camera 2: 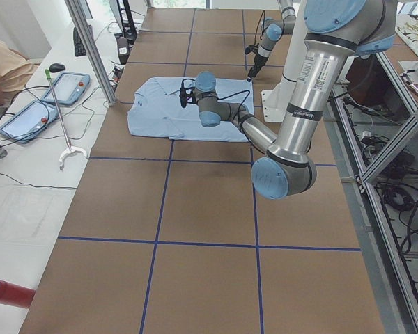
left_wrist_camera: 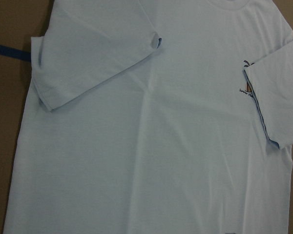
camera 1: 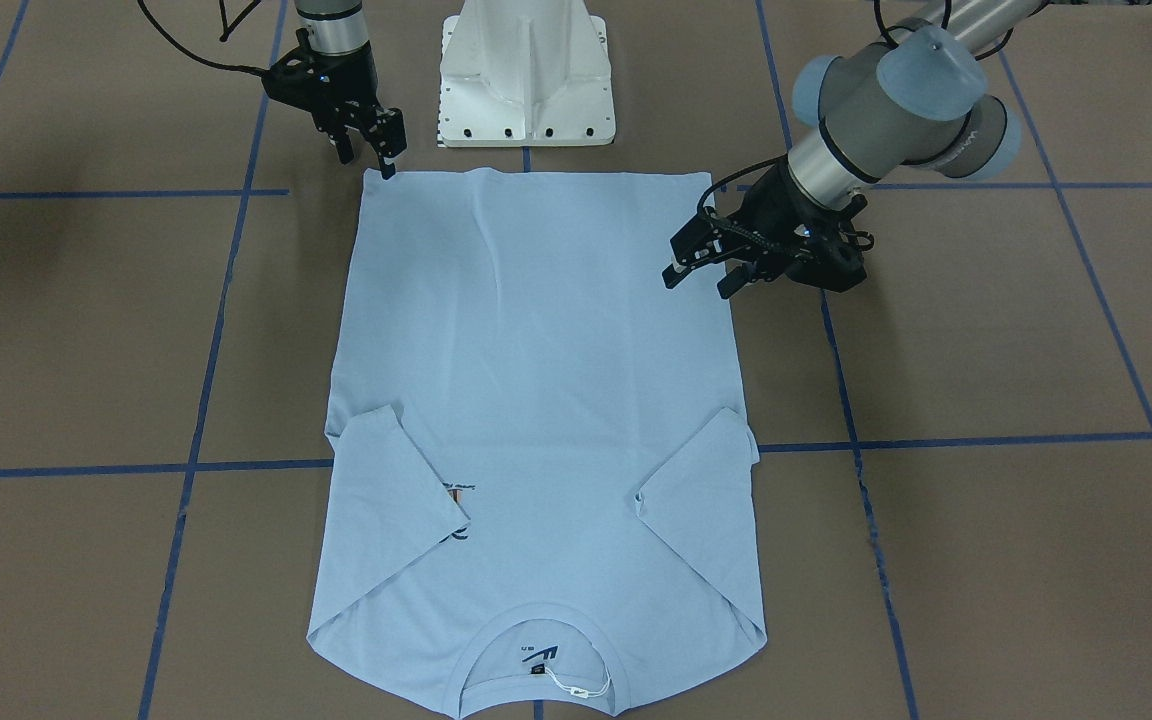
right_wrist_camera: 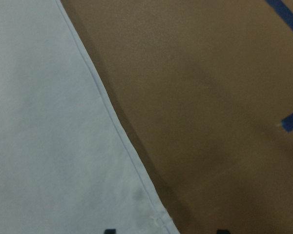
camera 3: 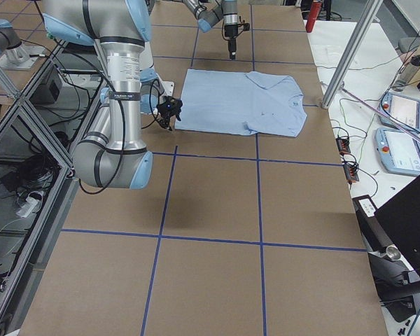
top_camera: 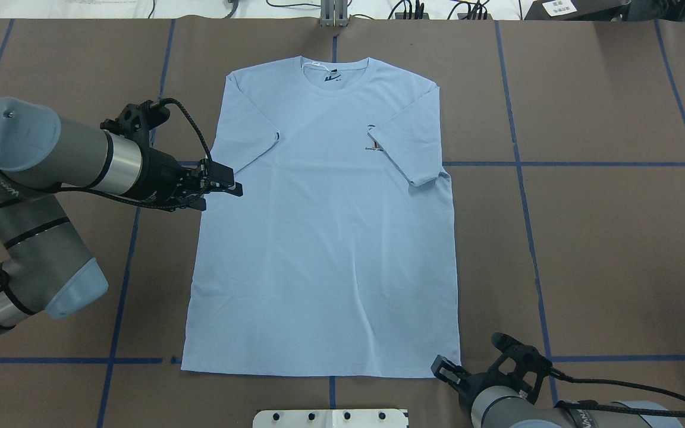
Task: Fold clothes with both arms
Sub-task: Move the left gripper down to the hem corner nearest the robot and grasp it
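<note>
Left arm [top_camera: 51, 154] comes in low over the table [top_camera: 586, 238], wrist angled mostly downward at the shirt. Left gripper [top_camera: 222, 197] has its fingers spread wide with nothing between them. It sits at the T-shirt's [top_camera: 324, 238] left side edge, just below the folded sleeve. The tips are above the cloth, not touching it.

The T-shirt is flat and face up, centred on the table. The collar [top_camera: 335, 89] is at the far edge from the robot and the hem is nearest the white base [top_camera: 330, 418]. The body is smooth, with only faint creases.

- Left sleeve [top_camera: 244, 134] is folded inward onto the chest.
- Dark neck label [top_camera: 332, 77] is inside the collar, with the white tag [top_camera: 313, 62] beside it.
- Chest print [top_camera: 372, 139] is half covered by the right sleeve [top_camera: 411, 142], which is also folded inward. Its cuff pokes slightly past the side seam.

Right gripper [camera 1: 368, 165] points down at the near right hem corner [right_wrist_camera: 158, 219]. The wrist view shows two dark fingertips well apart with the corner lying between them, so the fingers are spread and hold nothing. Contact with the cloth is unclear. The right arm [top_camera: 515, 410] is barely in the overhead view, at the bottom edge.

The table is brown with a grid of blue tape lines [top_camera: 521, 178]. The shirt lies across the centre line.
</note>
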Robot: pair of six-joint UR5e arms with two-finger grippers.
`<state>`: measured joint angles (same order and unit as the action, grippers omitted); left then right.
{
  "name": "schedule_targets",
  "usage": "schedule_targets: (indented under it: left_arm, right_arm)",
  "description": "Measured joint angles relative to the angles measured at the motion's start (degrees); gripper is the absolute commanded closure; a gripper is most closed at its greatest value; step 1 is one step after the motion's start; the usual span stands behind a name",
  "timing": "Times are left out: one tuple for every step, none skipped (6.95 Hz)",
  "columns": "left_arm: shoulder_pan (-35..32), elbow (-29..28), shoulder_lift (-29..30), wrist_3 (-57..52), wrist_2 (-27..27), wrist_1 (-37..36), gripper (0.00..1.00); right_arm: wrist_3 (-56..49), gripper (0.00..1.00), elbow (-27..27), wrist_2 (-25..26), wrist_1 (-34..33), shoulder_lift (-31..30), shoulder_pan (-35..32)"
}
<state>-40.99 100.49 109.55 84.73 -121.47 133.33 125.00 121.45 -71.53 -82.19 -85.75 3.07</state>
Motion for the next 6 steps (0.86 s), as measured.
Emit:
schedule_targets:
  left_arm:
    - [-0.02, 0.02, -0.03, 0.00, 0.00, 0.00, 0.11]
    - [-0.05, 0.07, -0.14, 0.00, 0.02, 0.00, 0.11]
    - [-0.05, 0.11, -0.28, -0.02, 0.06, 0.00, 0.10]
    - [-0.06, 0.19, -0.38, -0.04, 0.08, 0.00, 0.09]
    - [-0.06, 0.37, -0.44, 0.16, 0.09, 0.00, 0.01]
    - [-0.01, 0.63, -0.28, 1.63, 0.07, -0.10, 0.01]
  right_arm:
    - [-0.03, 1.00, 0.03, -0.10, 0.01, 0.19, -0.13]
    - [-0.07, 1.00, 0.00, -0.21, 0.01, 0.36, -0.15]
    - [-0.08, 1.00, -0.34, -0.25, 0.03, 0.55, -0.17]
    - [-0.05, 1.00, -0.82, -0.27, 0.05, 0.63, -0.23]
    - [-0.03, 1.00, -0.62, -0.28, 0.01, 0.63, -0.31]
    - [-0.04, 1.00, 0.19, -0.28, -0.05, 0.62, -0.44]
